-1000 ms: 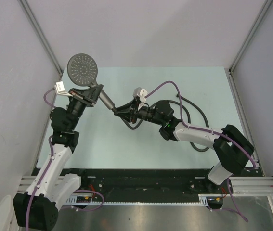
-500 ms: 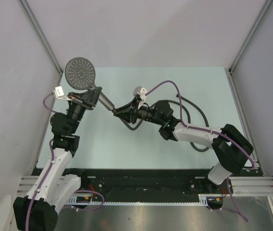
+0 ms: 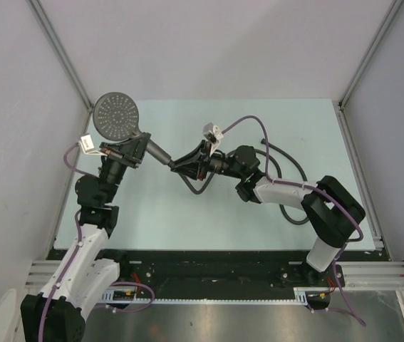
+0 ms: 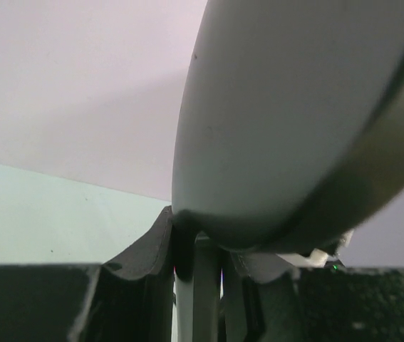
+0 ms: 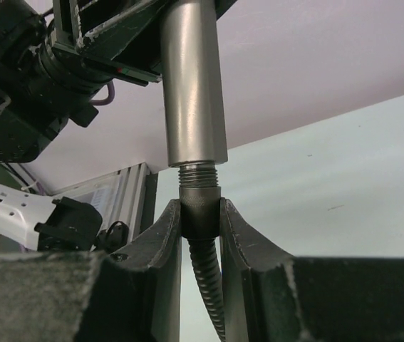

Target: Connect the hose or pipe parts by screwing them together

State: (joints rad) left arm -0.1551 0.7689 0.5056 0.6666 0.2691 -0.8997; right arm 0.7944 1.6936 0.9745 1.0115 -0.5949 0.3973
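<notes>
L arm point(image 3: 87, 214) reaches fwd, L gripper point(image 3: 139, 146) clamped on shower head point(image 3: 116, 117); R arm point(image 3: 287, 194) folds inward, R gripper point(image 3: 179, 164) pinching hose point(image 5: 205, 278) end.

The left arm point(image 3: 82, 246) and right arm point(image 3: 287, 194) have black joints and white link shells. Thin purple cables point(image 3: 248, 122) run along each one, with a small camera on a white bracket point(image 3: 86, 144) near each wrist. The fingers point(image 5: 160, 246) are black, curved, with a rough grainy surface.
</notes>
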